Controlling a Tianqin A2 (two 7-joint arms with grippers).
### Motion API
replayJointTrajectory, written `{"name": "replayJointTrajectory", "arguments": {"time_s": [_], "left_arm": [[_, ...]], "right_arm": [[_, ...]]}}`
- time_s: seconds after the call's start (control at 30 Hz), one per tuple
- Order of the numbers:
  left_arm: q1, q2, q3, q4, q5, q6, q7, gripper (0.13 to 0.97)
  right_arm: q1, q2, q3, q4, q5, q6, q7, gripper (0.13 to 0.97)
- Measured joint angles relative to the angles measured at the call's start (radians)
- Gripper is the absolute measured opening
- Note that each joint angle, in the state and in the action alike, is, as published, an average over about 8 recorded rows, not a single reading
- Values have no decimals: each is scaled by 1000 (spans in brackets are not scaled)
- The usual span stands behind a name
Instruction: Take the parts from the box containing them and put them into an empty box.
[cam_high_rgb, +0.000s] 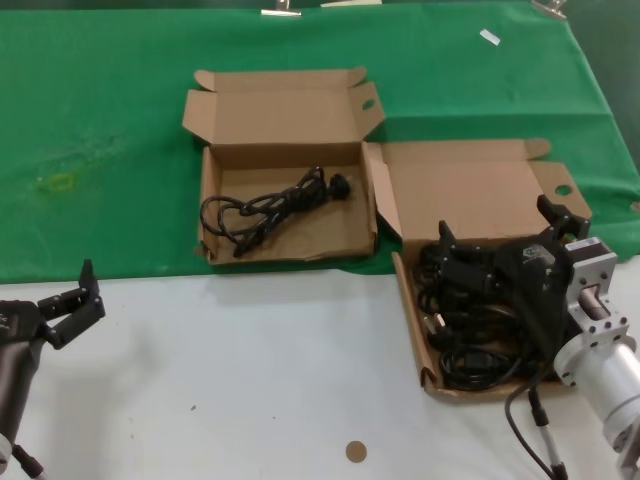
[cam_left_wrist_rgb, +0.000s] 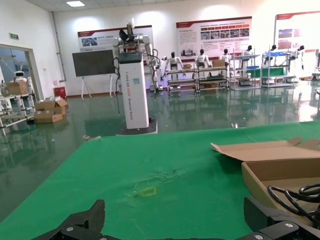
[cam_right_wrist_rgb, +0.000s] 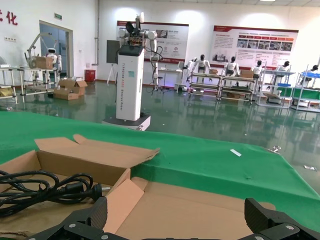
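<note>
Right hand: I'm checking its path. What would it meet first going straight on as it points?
Probably the folded-back lid panel of the box holding the power cords; the right hand hangs open above them.

The head view looks forward and steeply down on the desk (cam_high_rgb: 250, 370) from above, taking in both cardboard boxes. Each wrist view sits low, just above the green cloth (cam_left_wrist_rgb: 150, 165), facing level across it into the hall behind. All three share the left box (cam_high_rgb: 285, 215) holding one cord (cam_right_wrist_rgb: 47, 187); the wrist views see it close.
</note>
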Motion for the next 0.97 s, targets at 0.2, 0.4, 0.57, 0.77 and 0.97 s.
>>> {"name": "replayJointTrajectory", "arguments": {"time_s": [0.2, 0.4, 0.57, 0.77, 0.97], "left_arm": [[0, 0, 0, 0, 0, 0, 0, 966], [0, 0, 0, 0, 0, 0, 0, 966], [0, 0, 0, 0, 0, 0, 0, 966], [0, 0, 0, 0, 0, 0, 0, 966], [0, 0, 0, 0, 0, 0, 0, 966]], "right_arm": [[0, 0, 0, 0, 0, 0, 0, 966], [0, 0, 0, 0, 0, 0, 0, 966], [0, 0, 0, 0, 0, 0, 0, 966], [0, 0, 0, 0, 0, 0, 0, 966], [0, 0, 0, 0, 0, 0, 0, 966]]}}
